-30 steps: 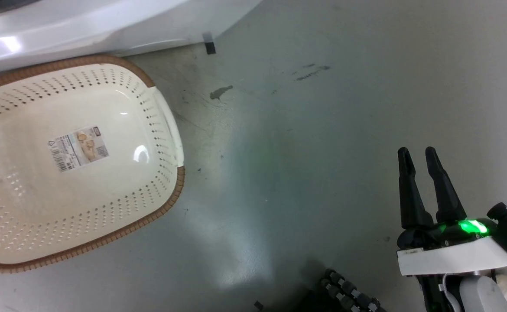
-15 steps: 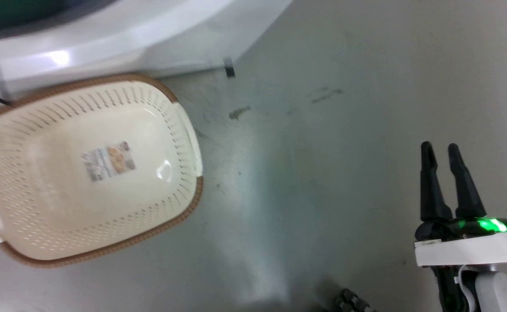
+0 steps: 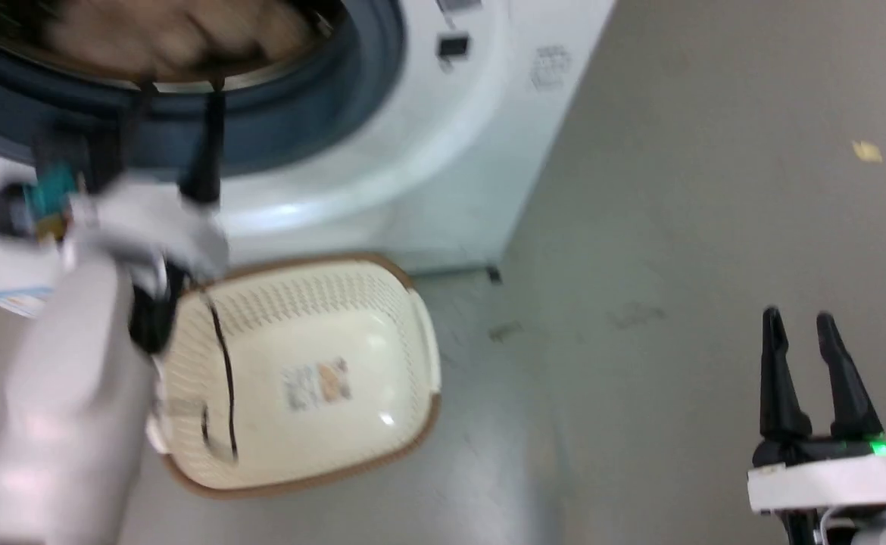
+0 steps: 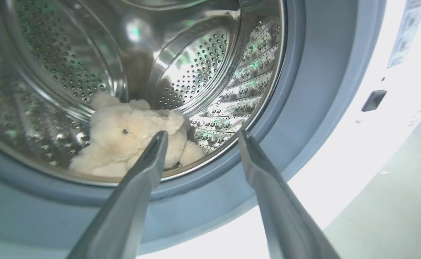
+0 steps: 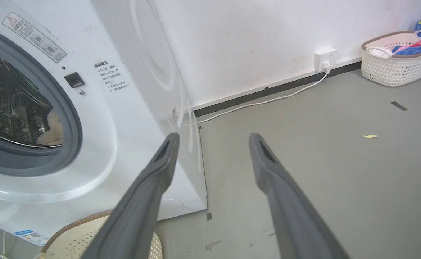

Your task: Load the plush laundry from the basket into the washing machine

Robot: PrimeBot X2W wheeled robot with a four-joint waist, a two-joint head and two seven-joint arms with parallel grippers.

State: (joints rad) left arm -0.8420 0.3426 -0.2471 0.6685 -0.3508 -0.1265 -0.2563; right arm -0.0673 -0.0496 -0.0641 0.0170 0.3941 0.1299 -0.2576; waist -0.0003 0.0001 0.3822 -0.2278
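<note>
Plush laundry (image 4: 118,147), shaggy cream, inside perforated steel drum (image 4: 210,68) of washing machine (image 4: 376,140)

The smooth grey floor (image 3: 640,227) carries a big white front-loading washing machine (image 5: 131,108), set near the floor's edge where it meets the white wall. Close before the machine's base stands a cream-white perforated plastic basket (image 3: 352,325) with a brown woven-look rim. A small black tape mark (image 5: 209,216) lies by the machine's front corner, with a dark stain (image 5: 214,245) near it. A thin white cable (image 5: 268,102) runs along the wall edge. Farther out lie a yellow scrap (image 5: 370,136) and a black tape strip (image 5: 399,105). At the far wall edge sits a second basket (image 5: 397,72), white with a brown rim, full of coloured clothes.
</note>
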